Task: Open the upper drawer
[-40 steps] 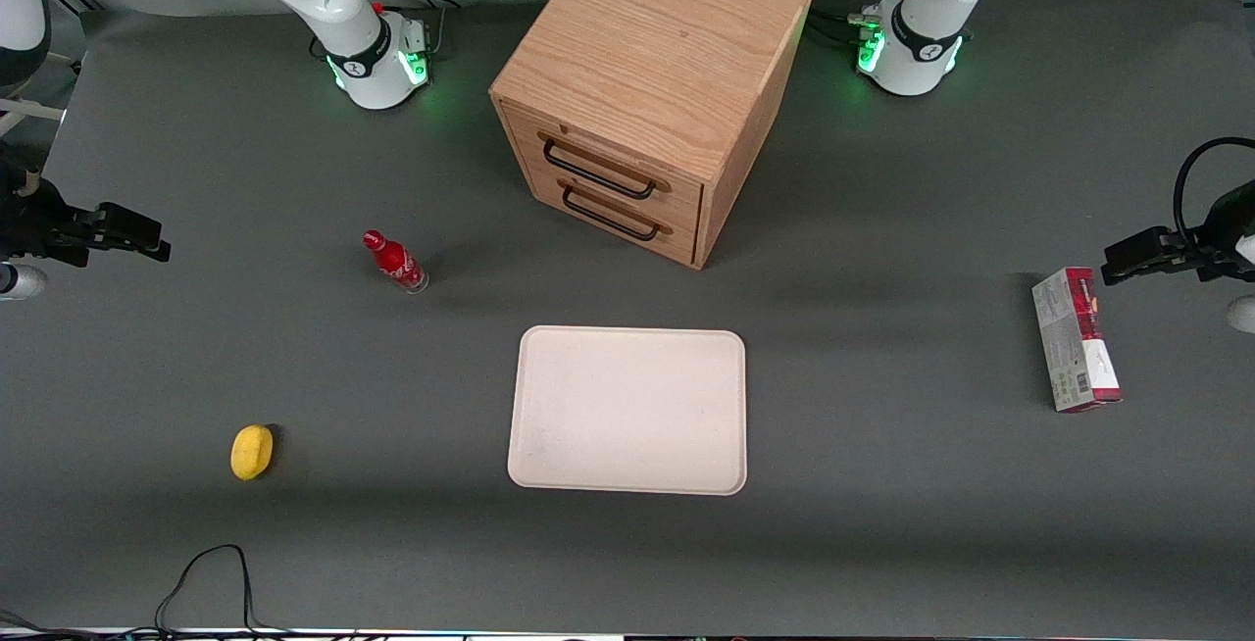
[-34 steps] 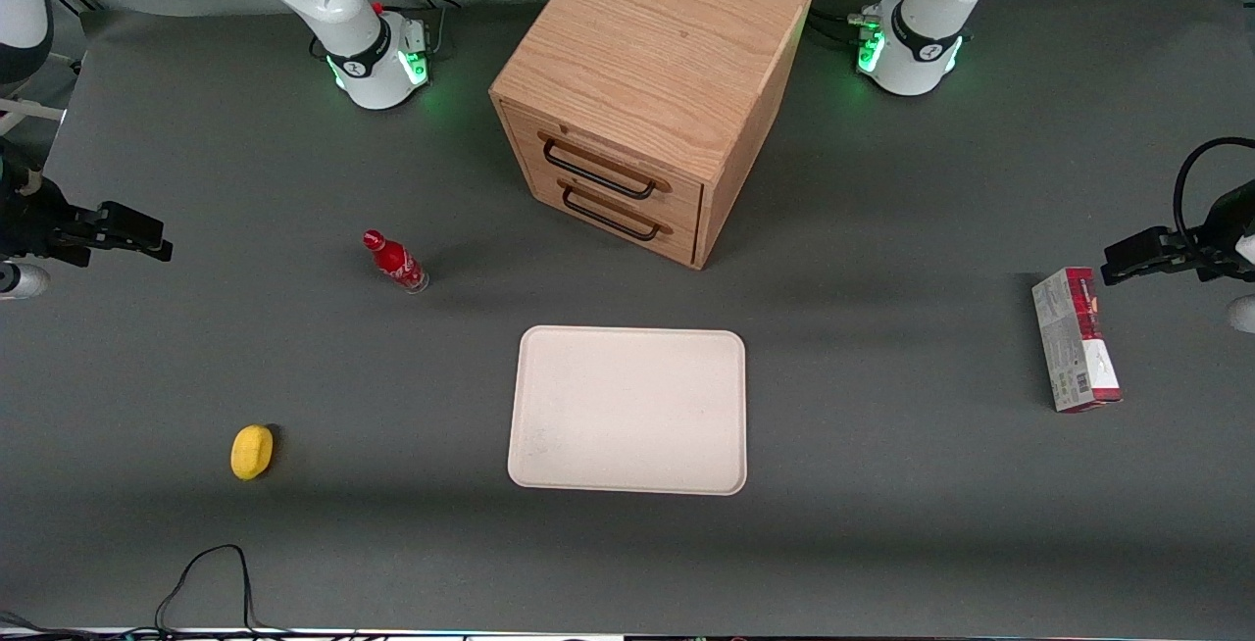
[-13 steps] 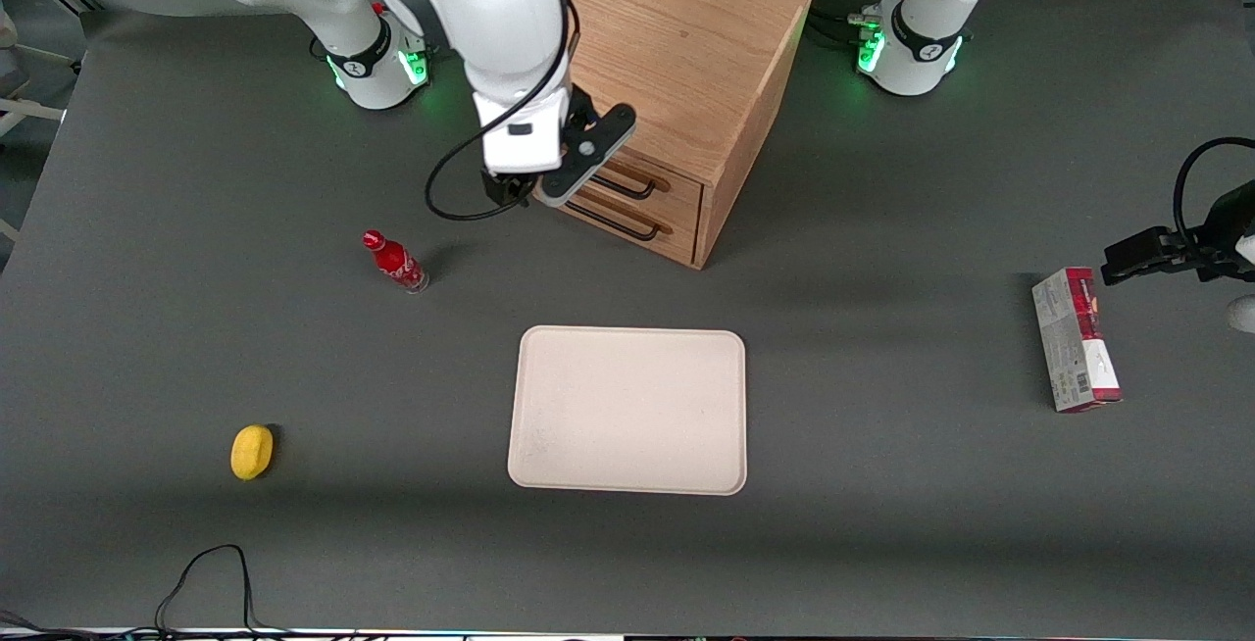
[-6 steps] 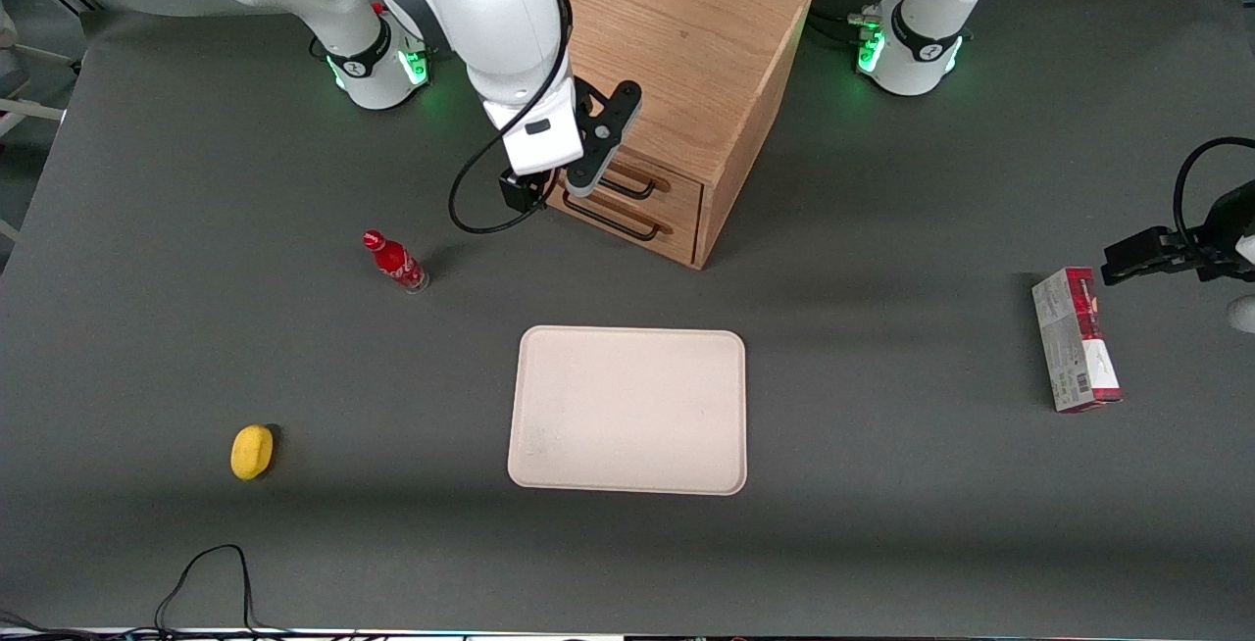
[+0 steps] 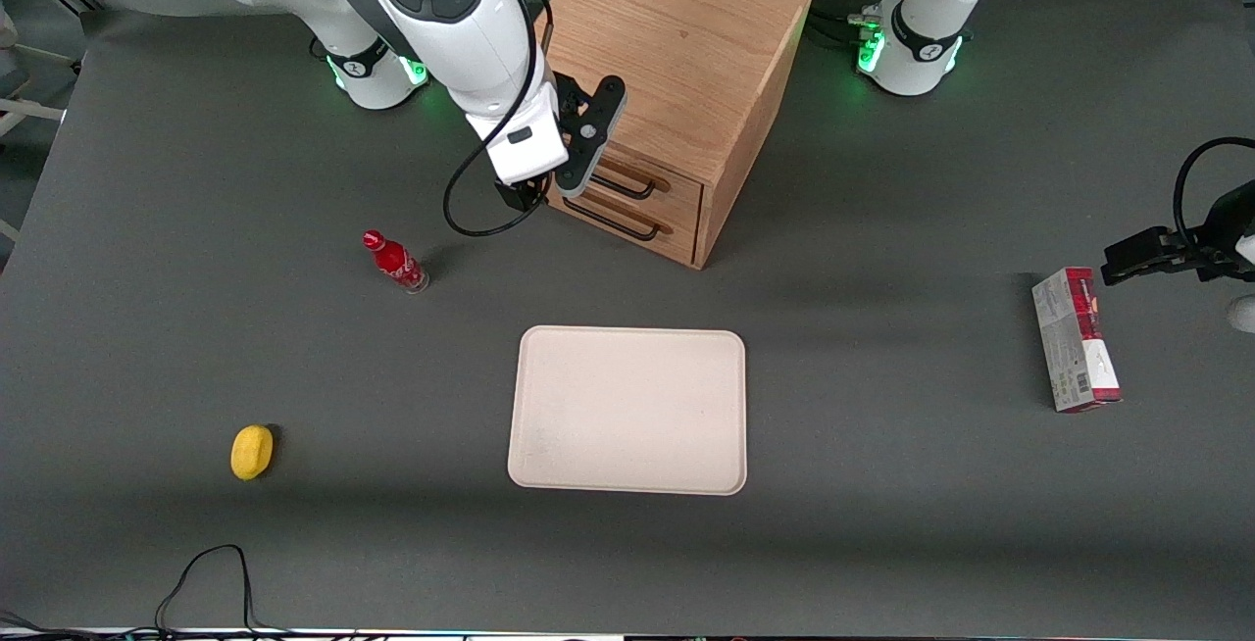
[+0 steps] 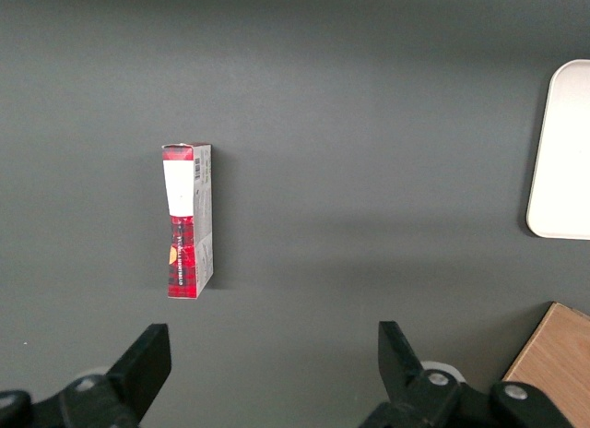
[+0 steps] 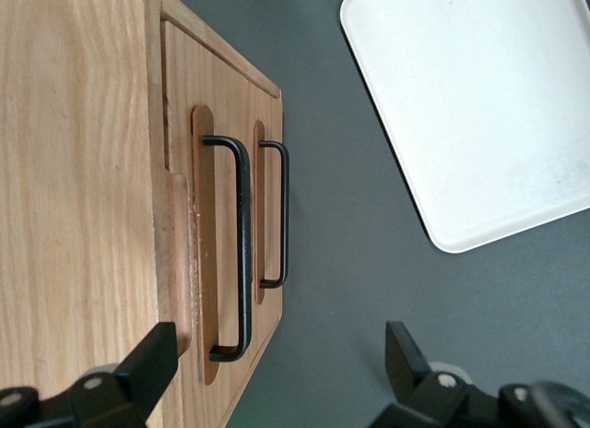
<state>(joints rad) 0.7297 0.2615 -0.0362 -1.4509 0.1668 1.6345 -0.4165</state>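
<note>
Your right arm's pincer [image 5: 578,146] hangs at the upper front edge of the oak cabinet [image 5: 677,43], fingers spread wide and gripping nothing, poised above the upper drawer [image 5: 627,175], which sits shut, flush in the cabinet face just above the matching lower drawer [image 5: 637,224]. The wrist camera looks straight down the cabinet front: the upper drawer's black wire handle [image 7: 241,248] runs between the two spread fingers [image 7: 152,359], which looks like an alignment for closing around the bar rather than pushing on the panel. The cabinet stands turned at an angle, its drawers facing the cream tray [image 5: 627,411] on the worktop [image 5: 882,523], so a pull would likely carry the drawer out toward that tray. The red bottle [image 5: 394,261] stands near the cabinet toward the working arm's end, the yellow object [image 5: 251,451] farther off the same way, and the red-and-white box [image 5: 1076,339] lies well apart toward the parked arm's end. Compared with half a second ago, the pincer is in about the same place by the cabinet's top edge; about three seconds ago it sat far out at the worktop's edge. The drawer has not budged.
</note>
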